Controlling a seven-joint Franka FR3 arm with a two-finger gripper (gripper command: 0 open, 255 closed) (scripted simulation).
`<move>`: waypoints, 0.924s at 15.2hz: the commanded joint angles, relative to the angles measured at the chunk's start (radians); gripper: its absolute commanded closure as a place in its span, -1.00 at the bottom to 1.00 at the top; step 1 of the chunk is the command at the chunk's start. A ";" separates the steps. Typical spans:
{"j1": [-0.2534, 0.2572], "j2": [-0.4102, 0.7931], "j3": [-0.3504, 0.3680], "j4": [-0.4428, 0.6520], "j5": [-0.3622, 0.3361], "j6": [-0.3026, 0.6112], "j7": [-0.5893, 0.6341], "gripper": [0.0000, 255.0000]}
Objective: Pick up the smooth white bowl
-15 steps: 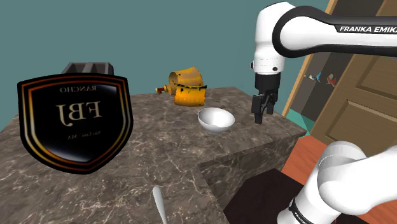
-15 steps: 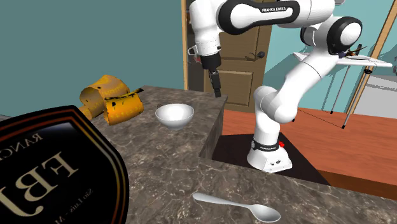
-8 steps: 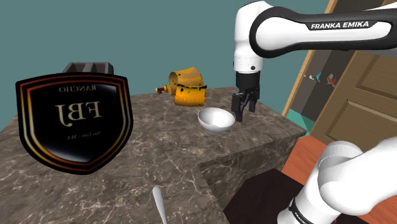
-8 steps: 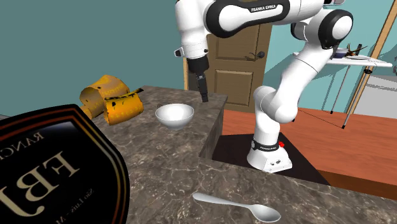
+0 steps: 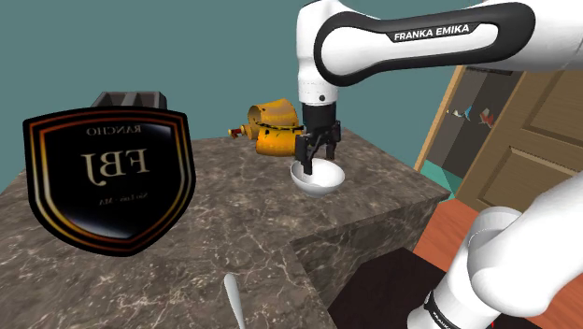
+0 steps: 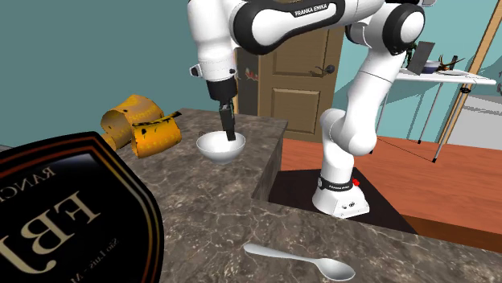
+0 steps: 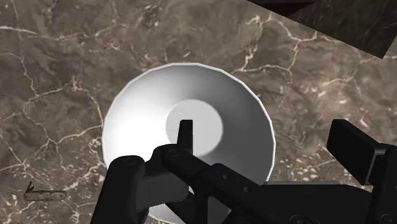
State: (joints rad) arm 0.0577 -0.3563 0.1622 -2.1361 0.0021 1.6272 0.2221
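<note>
A smooth white bowl stands upright on the dark marble counter, near its corner by the drop-off. My black gripper hangs directly over it, pointing down, open. In the wrist view one finger lies over the bowl's middle and the other is outside the rim, so the rim runs between them. Neither finger visibly clasps the bowl.
An orange crumpled object lies just behind the bowl. A large dark shield-shaped sign stands at the shoulder view's left. A metal spoon lies near the counter's front edge. The counter steps down beside the bowl toward the stand.
The arm has swung from near the counter's edge to above the bowl and come down, fingers now straddling its rim. The bowl has not moved.
</note>
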 commanded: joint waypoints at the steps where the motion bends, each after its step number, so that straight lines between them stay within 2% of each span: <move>1: 0.004 0.080 0.022 0.068 -0.012 0.021 0.026 -1.00; 2: 0.006 0.111 0.031 0.098 -0.018 0.027 0.038 -1.00; 9: 0.008 0.119 0.033 0.011 -0.018 0.121 0.044 -1.00; 12: 0.008 0.120 0.033 0.004 -0.019 0.129 0.044 -1.00; 13: 0.008 0.119 0.033 0.005 -0.018 0.128 0.044 1.00; 14: 0.008 0.120 0.033 0.005 -0.019 0.128 0.044 1.00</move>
State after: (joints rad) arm 0.0658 -0.2366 0.1956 -2.1306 -0.0164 1.7549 0.2666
